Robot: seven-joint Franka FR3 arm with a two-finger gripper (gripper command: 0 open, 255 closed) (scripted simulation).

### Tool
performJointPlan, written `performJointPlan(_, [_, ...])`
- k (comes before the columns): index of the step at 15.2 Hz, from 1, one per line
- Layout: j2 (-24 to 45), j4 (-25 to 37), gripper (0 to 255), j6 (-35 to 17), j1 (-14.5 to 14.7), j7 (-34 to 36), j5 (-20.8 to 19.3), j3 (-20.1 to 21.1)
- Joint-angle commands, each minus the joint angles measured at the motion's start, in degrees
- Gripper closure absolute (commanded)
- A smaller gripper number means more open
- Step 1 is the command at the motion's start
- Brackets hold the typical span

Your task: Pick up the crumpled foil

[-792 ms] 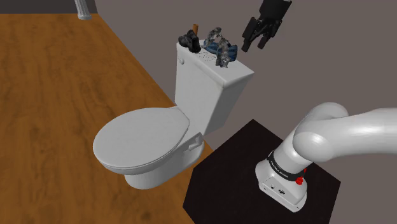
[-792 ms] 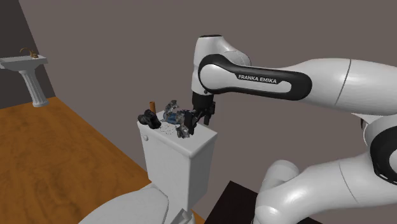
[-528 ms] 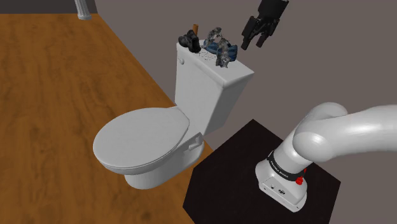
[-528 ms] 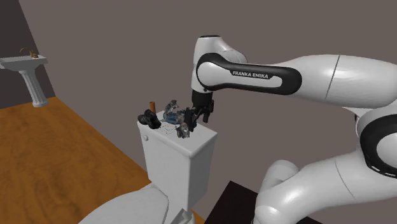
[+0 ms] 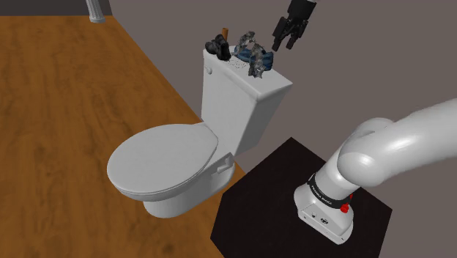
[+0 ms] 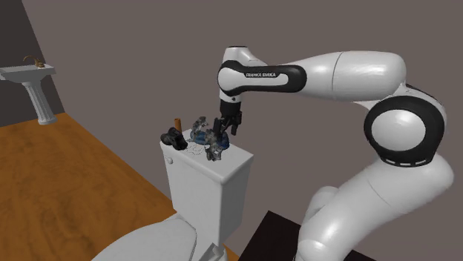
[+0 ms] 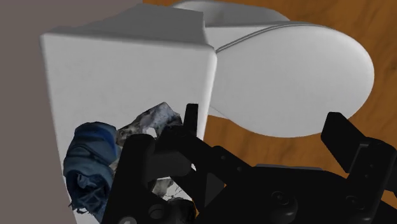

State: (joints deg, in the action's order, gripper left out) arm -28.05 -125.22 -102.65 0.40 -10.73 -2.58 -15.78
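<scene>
The crumpled foil is a grey, wrinkled lump on the white toilet tank lid, near the lid's front edge. It also shows in the second exterior view as the foil. My black gripper hangs open above the lid, on the wall side of the foil and not touching it. In the second exterior view the gripper hovers just over the cluster of items. In the wrist view the foil lies beside one of the spread fingers, partly hidden by the hand.
A blue crumpled thing lies against the foil. Another grey lump, a black object and a brown stick share the lid. The toilet seat is below, the grey wall close behind, and a pedestal sink far off.
The gripper has moved up and toward the shoulder view's left, closer over the items on the tank, and the arm has stretched out. The fingers stay open. The items have not moved.
</scene>
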Motion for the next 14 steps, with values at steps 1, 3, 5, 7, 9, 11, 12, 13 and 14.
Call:
performJointPlan(1, [4.53,2.9,0,-1.11,0.31,-3.63,0.85,-2.58])
performJointPlan(3, [9.18,6.4,0,-1.56,0.68,-7.07,2.26,-4.87])
performJointPlan(5, [14.05,10.25,0,-1.68,0.93,-10.64,4.12,-7.03])
performJointPlan(7, [19.17,14.49,0,-1.42,0.95,-14.3,6.43,-9.0])
performJointPlan(9, [24.55,19.15,0,-0.74,0.6,-18.0,9.14,-10.68])
performJointPlan(11, [30.18,24.28,0,0.4,-0.21,-21.62,12.16,-11.98])
performJointPlan(12, [33.07,27.05,0,1.15,-0.86,-23.35,13.74,-12.42])
performJointPlan(13, [36.01,29.96,0,2.03,-1.65,-25.0,15.32,-12.74])
performJointPlan(14, [38.98,33.03,0,3.02,-2.6,-26.54,16.9,-12.93])
